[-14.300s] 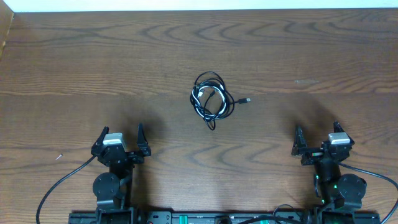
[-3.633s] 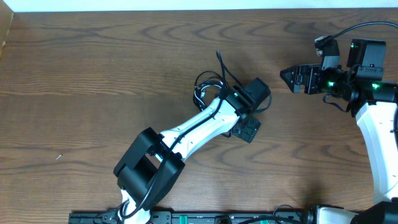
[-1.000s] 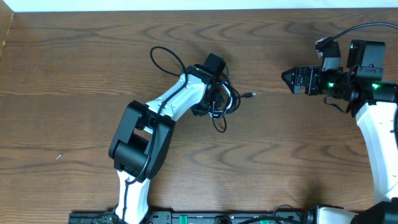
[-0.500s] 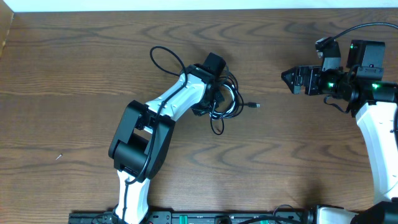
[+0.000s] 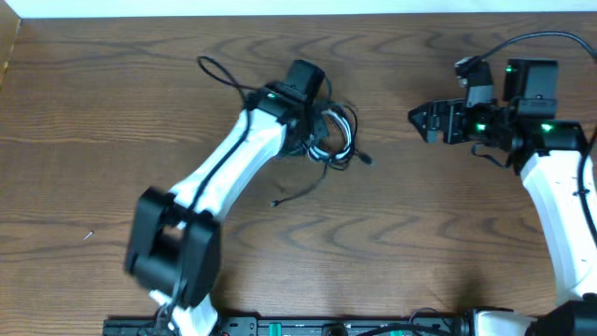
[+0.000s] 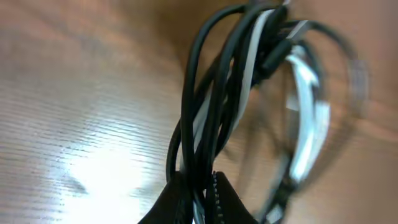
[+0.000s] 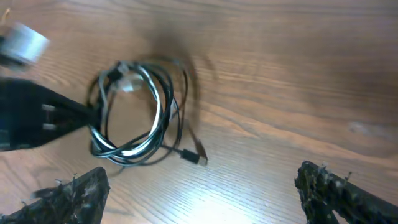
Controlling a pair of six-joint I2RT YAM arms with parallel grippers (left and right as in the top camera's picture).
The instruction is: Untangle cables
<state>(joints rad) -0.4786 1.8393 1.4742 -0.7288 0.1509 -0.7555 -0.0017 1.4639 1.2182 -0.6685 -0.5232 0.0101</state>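
Coiled cables (image 6: 214, 99) clamped by left hand (image 6: 194, 202). Right hand (image 7: 202, 196) spread wide, nothing held, well apart from cables.

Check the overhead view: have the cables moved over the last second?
Yes. The cables, held in the left gripper, shifted slightly toward the far edge of the table; a loose black end now trails near-left.

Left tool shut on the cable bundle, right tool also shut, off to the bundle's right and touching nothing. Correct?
Not quite: the right tool is open, not shut; the right wrist view shows its jaws spread wide. The rest holds: the left tool is shut on the cable bundle, and the right tool is off to its right, touching nothing.
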